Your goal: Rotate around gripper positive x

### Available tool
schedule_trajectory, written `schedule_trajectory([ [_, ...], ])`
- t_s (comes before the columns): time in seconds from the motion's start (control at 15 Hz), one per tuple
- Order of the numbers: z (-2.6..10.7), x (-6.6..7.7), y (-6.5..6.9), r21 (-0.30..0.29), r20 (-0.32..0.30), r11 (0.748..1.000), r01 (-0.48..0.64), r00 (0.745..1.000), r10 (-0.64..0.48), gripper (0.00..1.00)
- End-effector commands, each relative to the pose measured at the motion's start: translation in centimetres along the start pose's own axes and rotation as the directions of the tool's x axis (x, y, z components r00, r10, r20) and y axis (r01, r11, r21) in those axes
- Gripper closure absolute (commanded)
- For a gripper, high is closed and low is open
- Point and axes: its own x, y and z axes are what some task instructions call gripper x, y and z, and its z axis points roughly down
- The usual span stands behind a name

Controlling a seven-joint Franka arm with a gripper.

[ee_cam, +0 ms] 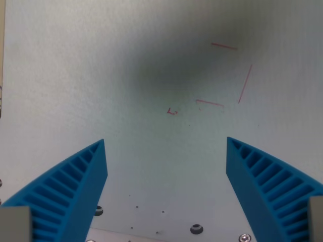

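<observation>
My gripper (165, 142) is open and holds nothing. Its two blue ribbed fingers (75, 186) rise from the lower corners of the wrist view, one on the wrist view's left and one on the wrist view's right, with a wide gap between the tips. Below them lies a pale white-grey tabletop (101, 65). Thin red pen lines (246, 83) are drawn on it ahead of the gripper, toward the wrist view's right, with a small red mark (172, 111) nearer the middle. A soft dark shadow falls across the surface above these marks.
A few dark screw holes and bolts (196, 229) sit in the surface near the bottom edge between the fingers. The table's edge (2, 60) runs down the wrist view's far left.
</observation>
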Motion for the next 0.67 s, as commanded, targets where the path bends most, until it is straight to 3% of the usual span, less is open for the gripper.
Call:
schedule_trajectory([
  [0.07,-0.18,0.01,0.01,0.011,-0.004,1.0,0.0,1.0,0.0,0.0],
  [0.67,-0.18,0.01,0.01,0.116,-0.004,0.993,0.0,1.0,0.0,0.0],
])
